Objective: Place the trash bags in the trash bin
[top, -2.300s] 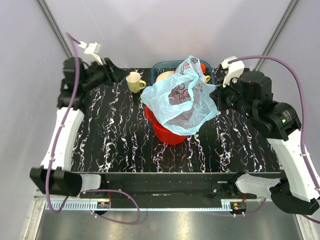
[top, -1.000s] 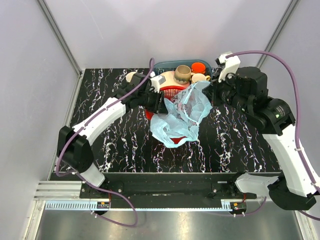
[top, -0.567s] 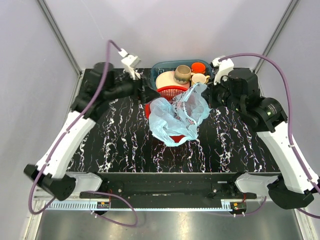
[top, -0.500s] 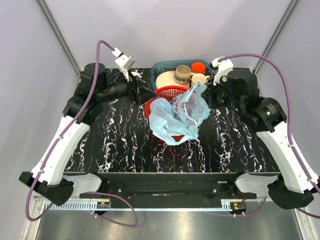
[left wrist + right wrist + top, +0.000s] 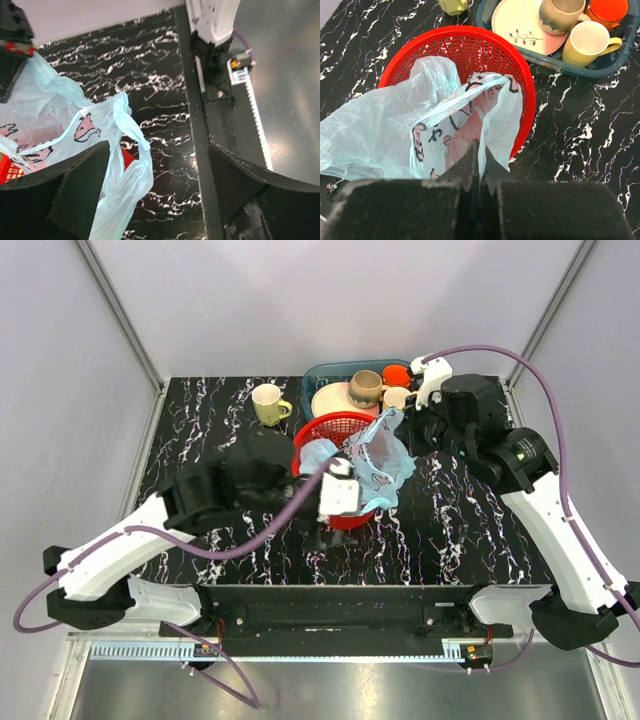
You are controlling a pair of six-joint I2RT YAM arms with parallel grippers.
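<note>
The right gripper (image 5: 479, 146) was clamped on the trash bag (image 5: 380, 130), which spilled over the red basket (image 5: 487, 50); the left gripper (image 5: 157, 150) gaped apart just beside the bag.

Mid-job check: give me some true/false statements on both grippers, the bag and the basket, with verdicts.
1. The right gripper is shut on the bag. True.
2. The left gripper is clamped on the bag. False: its jaws stand wide open.
3. The bag is wholly inside the basket. False: part hangs out over the rim.
4. A plate lies in the tray. True.
5. The basket lies on its side. False: it stands upright.
</note>
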